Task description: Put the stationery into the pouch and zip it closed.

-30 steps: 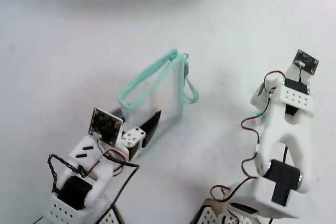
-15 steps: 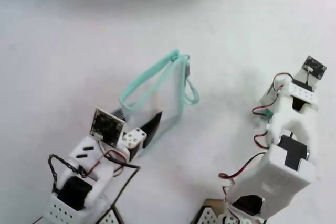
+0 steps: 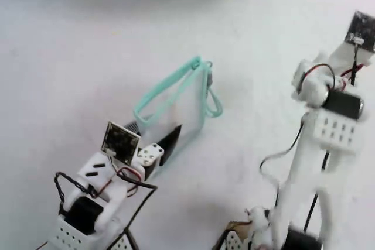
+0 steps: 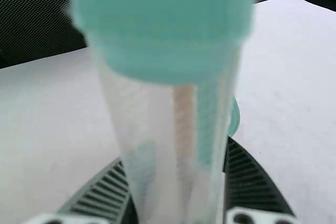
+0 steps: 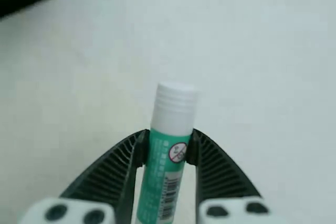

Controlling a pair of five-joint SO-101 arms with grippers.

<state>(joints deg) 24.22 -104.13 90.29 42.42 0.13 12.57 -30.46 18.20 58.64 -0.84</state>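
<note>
High view: white surface [image 3: 76, 39], clear teal-trimmed pouch [image 3: 183, 105] standing mid-surface, left jaws clamped on its near end; soft and floppy, best held by the stiffer trim. Off right, glue stick [image 5: 169, 150] clenched by its barrel in right jaws, well apart from pouch; looks light, rigid, slick.

2 white arms [image 3: 94, 203], black ribbed fingers [image 5: 111, 176], red-black cables [image 3: 124, 174].

We can only spot two marks, both on the glue stick [image 5: 169, 129]: a little red crossed-out circle sign [image 5: 178, 152] and a barcode [image 5: 166, 199] farther from the cap. Any digits are too small to read.
</note>
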